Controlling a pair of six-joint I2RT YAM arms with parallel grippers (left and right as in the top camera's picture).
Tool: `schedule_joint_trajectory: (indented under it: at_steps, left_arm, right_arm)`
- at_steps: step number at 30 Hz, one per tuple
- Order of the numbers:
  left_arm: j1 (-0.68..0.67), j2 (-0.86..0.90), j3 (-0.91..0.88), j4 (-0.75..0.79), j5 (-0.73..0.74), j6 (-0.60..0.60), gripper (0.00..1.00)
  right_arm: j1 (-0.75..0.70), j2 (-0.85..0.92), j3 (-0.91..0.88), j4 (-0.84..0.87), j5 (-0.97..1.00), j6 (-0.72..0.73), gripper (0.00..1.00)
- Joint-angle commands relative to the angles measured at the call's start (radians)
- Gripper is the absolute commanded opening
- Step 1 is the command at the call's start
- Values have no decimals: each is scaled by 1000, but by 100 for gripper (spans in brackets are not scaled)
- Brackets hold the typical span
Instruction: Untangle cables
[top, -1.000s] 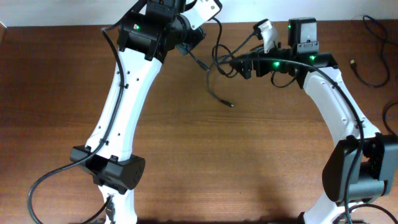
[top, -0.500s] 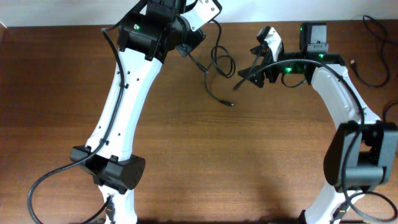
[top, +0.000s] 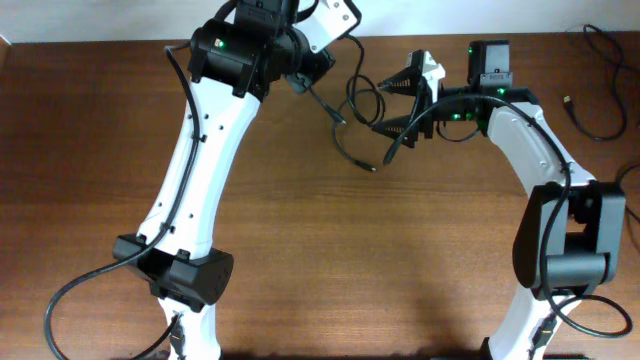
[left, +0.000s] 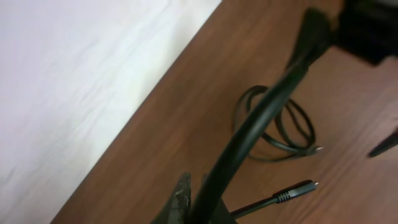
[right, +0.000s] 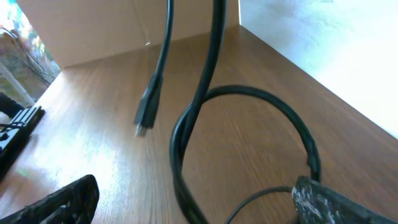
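The cables (top: 352, 100) are thin black cords in loose loops near the table's far edge, with one strand trailing down to a plug end (top: 372, 168). My left gripper (top: 300, 80) is shut on one cable (left: 261, 118), which rises from its jaws in the left wrist view; a loop (left: 273, 134) and a silver-tipped plug (left: 297, 187) hang above the wood beyond. My right gripper (top: 385, 108) is open just right of the loops. In the right wrist view a cable loop (right: 186, 143) lies between its spread fingers (right: 193, 205), and a plug (right: 145, 115) hangs behind.
The table (top: 300, 250) is brown wood, and a white wall runs along its far edge. More black cords (top: 600, 110) and a small plug (top: 568, 101) lie at the far right corner. A thick black cord (top: 70, 295) curls by the left arm's base.
My right gripper drew back to the right, then came left again to the loops, and its fingers are now spread wide. The left arm has barely moved.
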Motion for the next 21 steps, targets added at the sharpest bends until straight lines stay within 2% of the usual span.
schedule_joint_trajectory:
  at_steps: [1, 13, 21]
  left_arm:
    - [-9, -78, 11, 6, 90, -21, 0]
    - [-5, -91, 11, -29, 93, -21, 0]
    - [-30, -92, 11, -24, 137, -21, 0]
  right_arm:
    - [-2, 4, 21, 3, -23, -7, 99]
    - [-151, 3, 47, 3, -2, 21, 99]
    - [-107, 3, 47, -15, 3, 23, 99]
